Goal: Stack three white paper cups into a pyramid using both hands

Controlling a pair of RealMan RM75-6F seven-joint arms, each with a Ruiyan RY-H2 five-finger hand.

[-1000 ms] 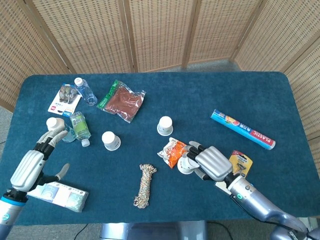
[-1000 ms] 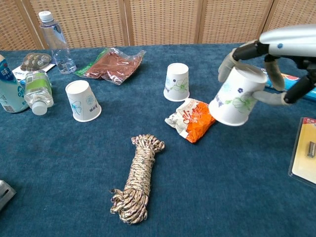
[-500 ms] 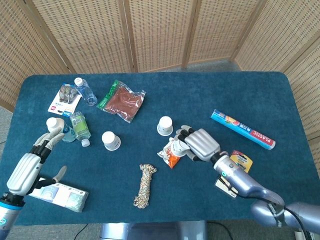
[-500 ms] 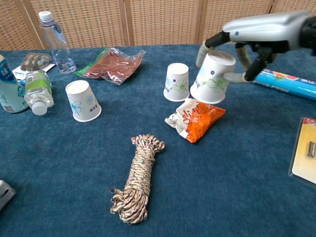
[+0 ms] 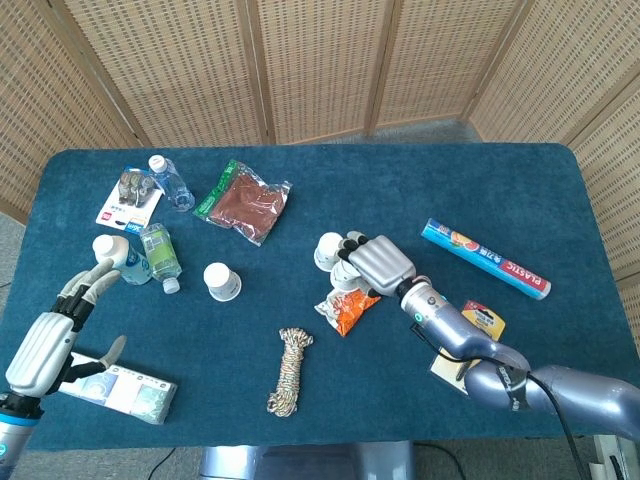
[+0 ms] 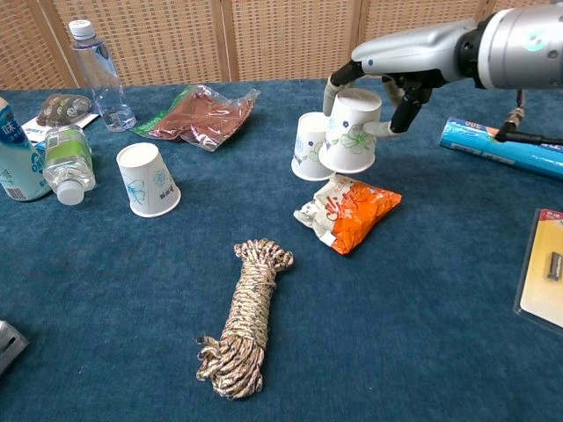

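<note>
My right hand grips an upside-down white paper cup from the side. It hangs just in front of a second upside-down cup standing at the table's middle, partly covering it. A third upside-down cup stands alone to the left. My left hand is open with its fingers spread near the table's left edge, holding nothing; the chest view does not show it.
An orange snack packet lies right below the held cup. A coiled rope lies nearer the front. Bottles and a brown packet sit at the left, a blue roll of plastic wrap and a carded item at the right.
My right hand carried its cup left and away from me, from right of the snack packet to beside the middle cup. The left hand drew slightly back.
</note>
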